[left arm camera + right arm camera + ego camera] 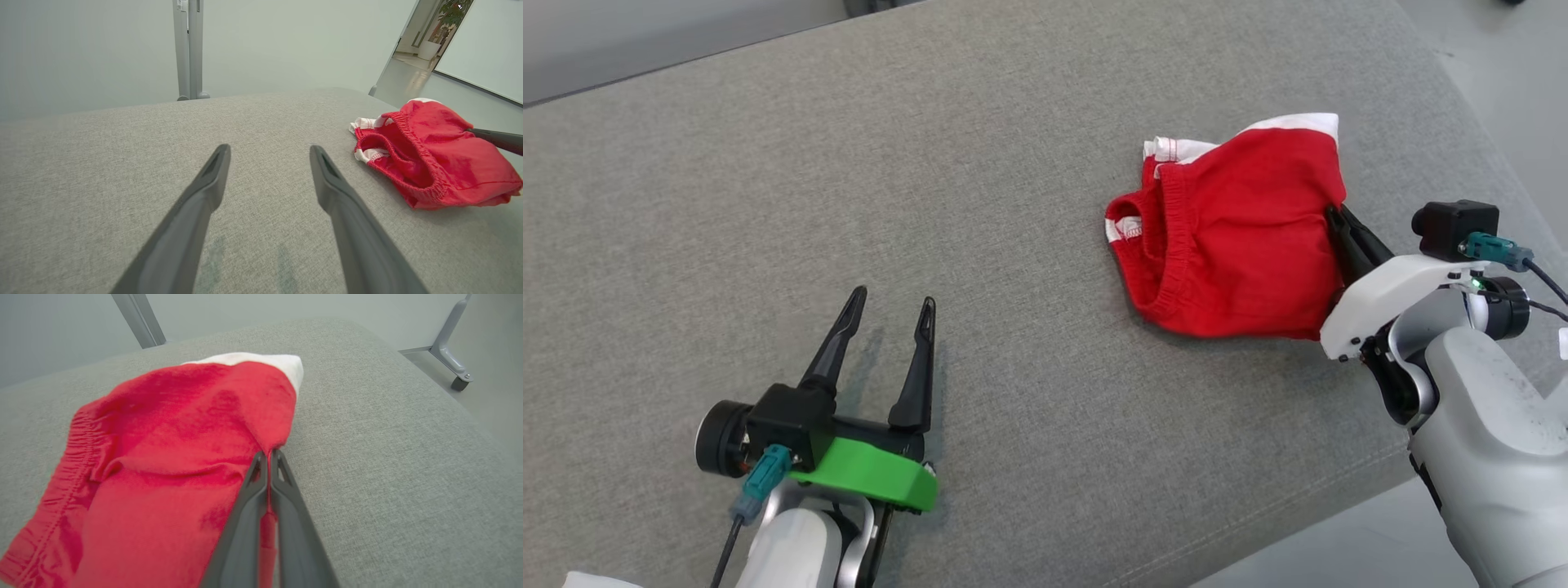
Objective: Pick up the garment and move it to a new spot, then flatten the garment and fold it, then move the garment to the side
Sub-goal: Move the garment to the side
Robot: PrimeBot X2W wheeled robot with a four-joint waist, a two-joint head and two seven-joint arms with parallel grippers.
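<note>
The garment (1233, 237) is a red pair of shorts with white trim, lying bunched on the grey cushioned table (980, 163) at the right. My right gripper (1334, 214) is shut on the garment's right edge; in the right wrist view its fingers (267, 473) pinch a fold of the red cloth (171, 437). My left gripper (892, 300) stands open over bare table at the lower left, well apart from the garment, nothing between its fingers. In the left wrist view the garment (429, 155) lies to the right of the spread left gripper (269, 153).
The table's right edge (1462, 122) and front edge (1298, 523) drop to a pale floor. A grey metal post (188, 49) stands behind the table, and a caster leg (453, 355) is beside its far right.
</note>
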